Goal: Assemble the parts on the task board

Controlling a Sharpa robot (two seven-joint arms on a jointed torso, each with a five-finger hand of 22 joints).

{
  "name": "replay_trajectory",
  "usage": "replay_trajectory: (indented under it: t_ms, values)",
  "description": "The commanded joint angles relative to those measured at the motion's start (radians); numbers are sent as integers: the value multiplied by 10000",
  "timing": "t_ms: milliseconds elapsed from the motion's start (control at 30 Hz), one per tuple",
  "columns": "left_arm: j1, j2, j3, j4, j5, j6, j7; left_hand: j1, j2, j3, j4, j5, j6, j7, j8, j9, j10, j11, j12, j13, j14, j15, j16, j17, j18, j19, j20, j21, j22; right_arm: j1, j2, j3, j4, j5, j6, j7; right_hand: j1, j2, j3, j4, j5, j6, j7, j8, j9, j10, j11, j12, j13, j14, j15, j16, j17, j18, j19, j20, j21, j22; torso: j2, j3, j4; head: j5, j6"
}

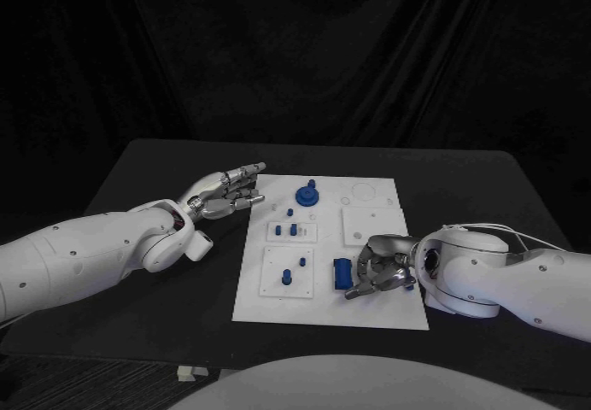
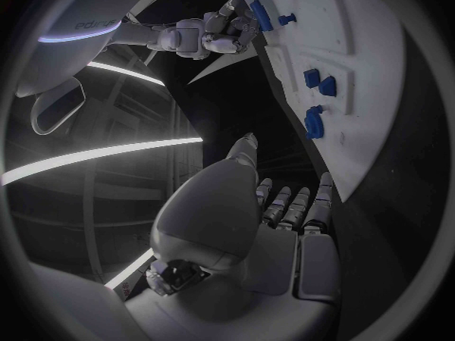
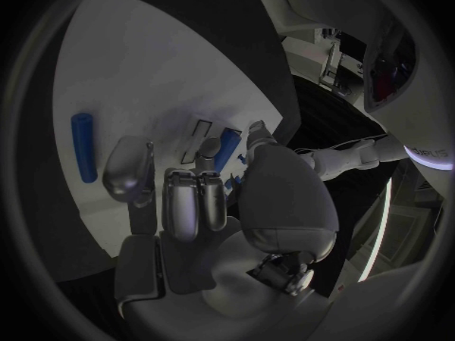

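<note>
The white task board [image 1: 370,307] lies in the middle of the black table. A blue round part [image 1: 308,196] stands near its far edge, and small blue pegs [image 1: 286,231] sit in inset plates on its left half. A blue cylinder [image 1: 340,273] lies loose on the board. My right hand [image 1: 382,269] hovers low just right of this cylinder [image 3: 83,145], fingers curled in, holding nothing. My left hand [image 1: 228,195] is beside the board's far left edge. Its fingers are stretched toward the board, and nothing is in it.
One square inset lies on the board's right half, with a faint ring outline [image 1: 365,190] beyond it. Bare black table [image 1: 493,196] surrounds the board on every side. In the left wrist view the board [image 2: 374,140] runs past my left hand [image 2: 284,204].
</note>
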Motion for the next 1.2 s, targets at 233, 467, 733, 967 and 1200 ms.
replay_trajectory:
  t_ms: [233,467,733,967,1200]
  values:
    - [-14,-40,9,33,60,40,115,-19,102,27,-58,52,19,56,-1,15,1,93,65,17,22,90,62,18,-117,91,-4,76,76,498,-870,10,326,137,-1144,-97,-921,1047,7,-85,623,-22,355,-2445,-2495,1056,287,26,2631,1050,202,26,2632,61,50,161,88,1391,-20,18,1,3,0]
    - [-14,-26,8,9,60,-41,199,-25,95,20,-57,50,74,88,12,23,11,95,110,24,61,88,87,26,-117,188,-5,120,173,1184,-1617,5,376,-11,-693,-717,-477,1436,68,-248,3448,644,391,-3331,-4081,1056,332,26,2631,1050,246,26,2632,33,98,223,339,1443,-48,-5,0,-36,0]
    - [-14,-26,8,1,60,-52,266,-18,93,20,-64,57,89,103,15,24,17,82,121,25,144,80,133,43,-115,258,-7,153,214,1155,-1879,-2,23,-1015,30,-1390,102,1416,344,-471,4507,809,457,-3926,-4925,1056,383,26,2631,1050,287,26,2632,39,71,260,300,1428,-26,-15,-25,-74,0]
    - [-15,-48,8,11,60,-45,262,-12,95,23,-68,64,89,106,15,24,18,84,122,26,149,82,137,44,-116,266,-8,157,211,828,-2005,-3,88,-1299,110,-1613,129,1410,363,-455,4294,1098,422,-3942,-5091,1056,375,26,2631,1050,262,26,2632,39,82,253,335,1435,-17,-18,0,-116,0]
    - [-16,-78,8,32,60,-26,238,-10,96,25,-70,67,90,107,15,24,19,85,120,25,151,83,138,44,-116,268,-9,157,206,612,-1986,-3,277,-1357,-159,-1595,125,1412,317,-425,3543,1350,368,-3901,-5157,1056,330,26,2631,1050,209,26,2632,39,91,211,365,1439,4,14,-57,-61,0]
